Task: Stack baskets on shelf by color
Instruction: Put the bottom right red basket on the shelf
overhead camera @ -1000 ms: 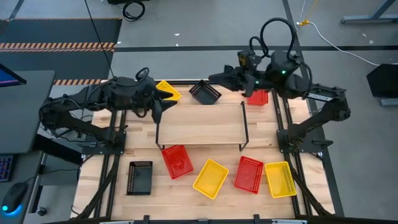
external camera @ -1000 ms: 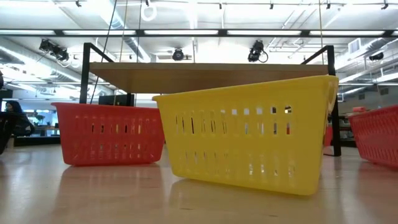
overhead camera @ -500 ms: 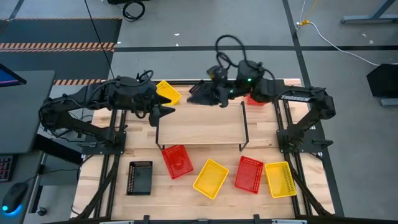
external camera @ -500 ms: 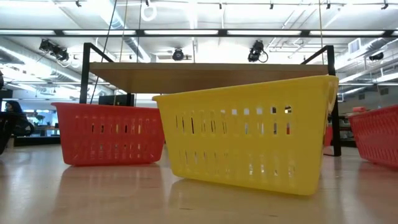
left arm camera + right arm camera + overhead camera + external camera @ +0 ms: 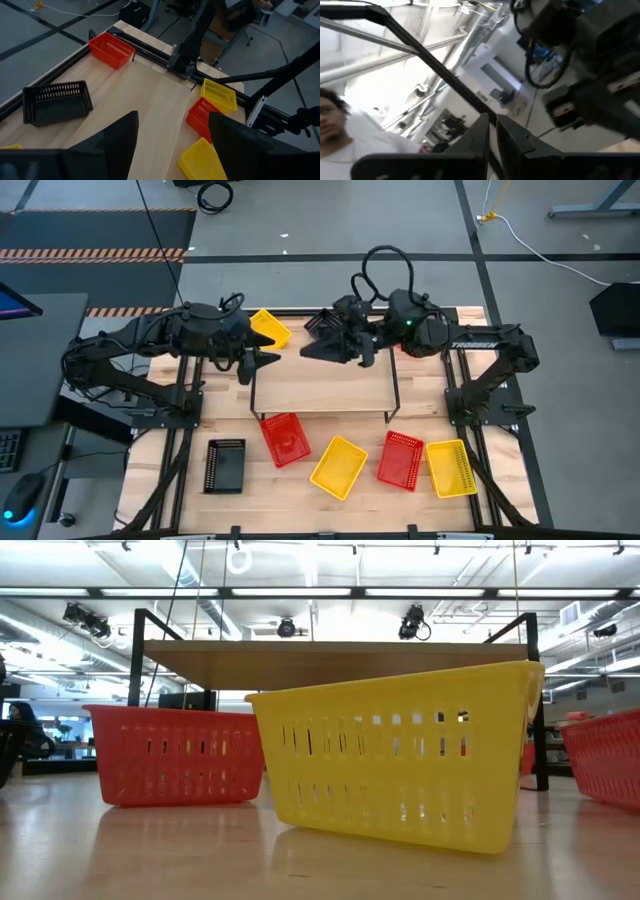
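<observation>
While the left gripper (image 5: 262, 360) hangs part open and empty off the shelf's (image 5: 325, 385) 10 o'clock corner, the right gripper (image 5: 318, 346) sits at the shelf's 12 o'clock edge, right against the back black basket (image 5: 328, 330). In the right wrist view its fingers (image 5: 481, 135) are nearly together with a thin dark bar running in between; can't tell if that bar is the basket's rim.

Shelf top is bare light wood, a flat rectangle on thin black legs, with open room across its whole surface. Under it, the low view shows clear air between the legs.

Back strip of the table (image 5: 270, 490):
- yellow basket (image 5: 270, 327) at 11 o'clock, just beside the left arm
- black one at 12
- back red basket (image 5: 112, 50) at 1 o'clock, tight to the table edge, mostly under the right arm from above

Front row, 7 to 5 o'clock: front black basket (image 5: 226, 465), red basket (image 5: 285, 439), angled yellow basket (image 5: 338, 466), second red basket (image 5: 401, 459), end yellow basket (image 5: 451, 468). The last two are just beside each other; the red at 7 nearly touches the shelf's front leg. There is wood showing between the others.

All are slotted plastic boxes with open tops and slightly flared walls.
</observation>
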Motion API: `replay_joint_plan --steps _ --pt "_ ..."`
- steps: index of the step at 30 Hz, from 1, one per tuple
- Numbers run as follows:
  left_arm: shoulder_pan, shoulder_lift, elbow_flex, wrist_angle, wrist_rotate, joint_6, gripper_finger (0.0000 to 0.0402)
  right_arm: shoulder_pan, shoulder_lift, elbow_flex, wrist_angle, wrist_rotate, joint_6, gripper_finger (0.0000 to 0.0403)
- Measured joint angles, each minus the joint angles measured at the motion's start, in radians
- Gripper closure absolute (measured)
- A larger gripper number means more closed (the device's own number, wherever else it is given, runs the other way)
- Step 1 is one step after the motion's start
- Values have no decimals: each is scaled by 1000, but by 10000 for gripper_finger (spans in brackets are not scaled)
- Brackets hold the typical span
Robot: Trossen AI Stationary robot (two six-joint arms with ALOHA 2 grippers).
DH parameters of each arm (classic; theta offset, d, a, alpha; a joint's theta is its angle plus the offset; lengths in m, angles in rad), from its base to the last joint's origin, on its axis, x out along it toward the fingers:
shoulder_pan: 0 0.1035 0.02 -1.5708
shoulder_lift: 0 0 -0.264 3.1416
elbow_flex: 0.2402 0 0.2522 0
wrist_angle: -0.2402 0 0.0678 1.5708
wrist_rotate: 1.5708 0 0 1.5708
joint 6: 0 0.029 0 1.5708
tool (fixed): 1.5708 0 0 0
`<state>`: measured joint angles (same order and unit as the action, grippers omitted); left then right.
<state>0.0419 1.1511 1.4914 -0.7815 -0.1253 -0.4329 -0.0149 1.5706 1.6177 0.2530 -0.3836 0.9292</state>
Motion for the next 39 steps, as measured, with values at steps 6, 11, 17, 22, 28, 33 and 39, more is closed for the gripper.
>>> replay_joint_plan --steps 6,11,17,22,28,33,39 --pt "0 0 0 -2 36 -5 151 36 -6 32 -166 93 -192 362" --pt "0 0 0 -2 82 -28 153 90 -1 239 -741 215 -378 360" --pt "0 0 0 -1 86 -35 152 201 -1 411 -1145 390 -399 333" --pt "0 0 0 7 86 -35 154 310 -1 443 -1382 418 -308 297" --pt "0 0 0 13 86 -54 153 435 -1 442 -1615 417 -173 264" --pt "0 0 0 13 84 -54 156 519 9 442 -1668 399 -51 257" --pt "0 0 0 13 49 -54 152 633 72 402 -1739 326 60 256"
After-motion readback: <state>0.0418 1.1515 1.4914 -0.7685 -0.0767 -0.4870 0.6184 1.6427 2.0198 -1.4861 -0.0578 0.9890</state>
